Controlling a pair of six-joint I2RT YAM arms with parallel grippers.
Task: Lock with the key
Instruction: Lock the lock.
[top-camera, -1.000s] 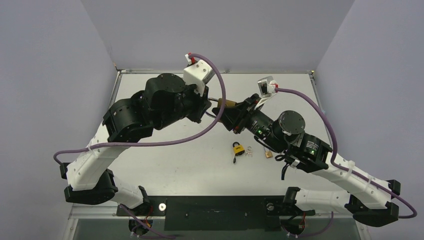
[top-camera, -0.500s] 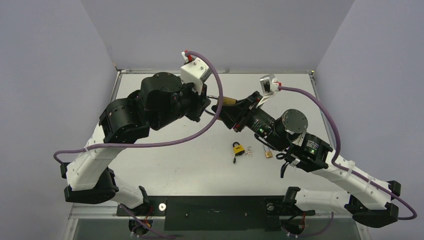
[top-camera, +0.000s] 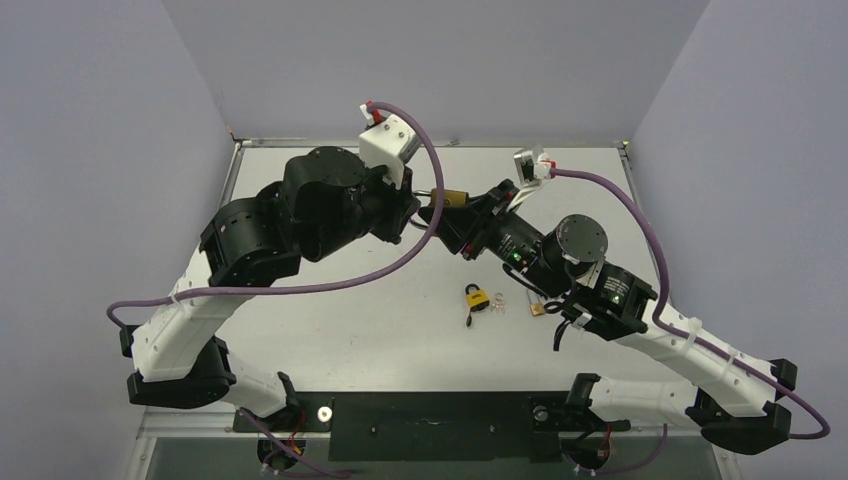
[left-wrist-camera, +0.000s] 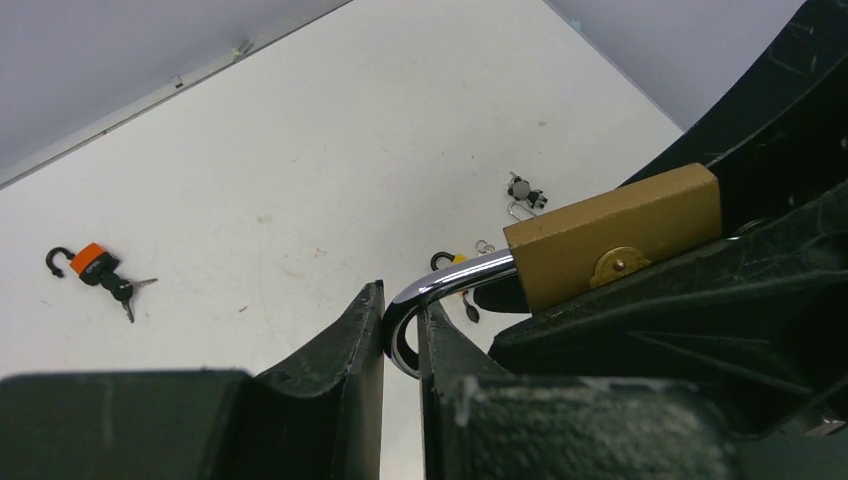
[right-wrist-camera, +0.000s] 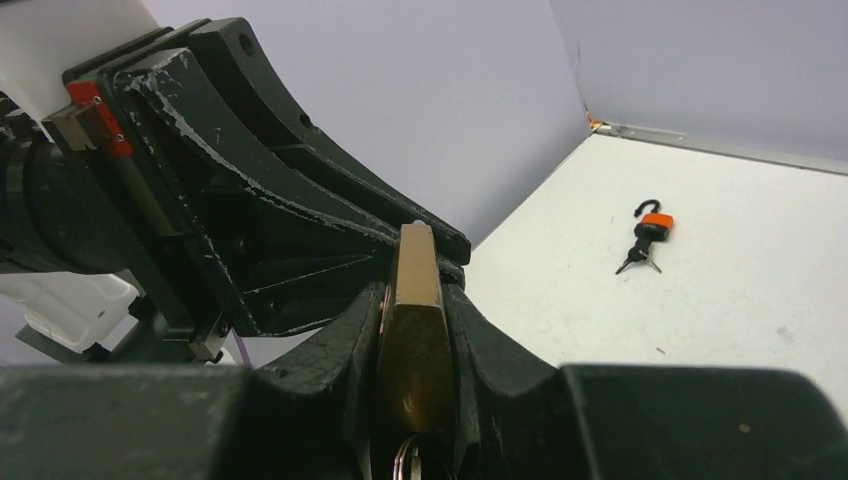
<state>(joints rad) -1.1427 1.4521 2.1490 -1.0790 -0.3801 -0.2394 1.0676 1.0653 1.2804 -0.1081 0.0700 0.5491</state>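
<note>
Above the far-centre tabletop (top-camera: 380, 330), the brass padlock (left-wrist-camera: 612, 235) is held clear between both arms: left jaws pinched shut on the shackle (left-wrist-camera: 455, 276), right jaws clamped across the body, probably to brace it for locking. Key ring (right-wrist-camera: 405, 458) shows at the body's base; the key itself is hidden.

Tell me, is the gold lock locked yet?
Probably not. Done: the brass padlock is off the table, with the right gripper clamped on its body and the left gripper pinching its shackle. In hand: steadying it between both arms. Left: pressing the shackle home and turning the key; only a key ring shows under the body.
</note>
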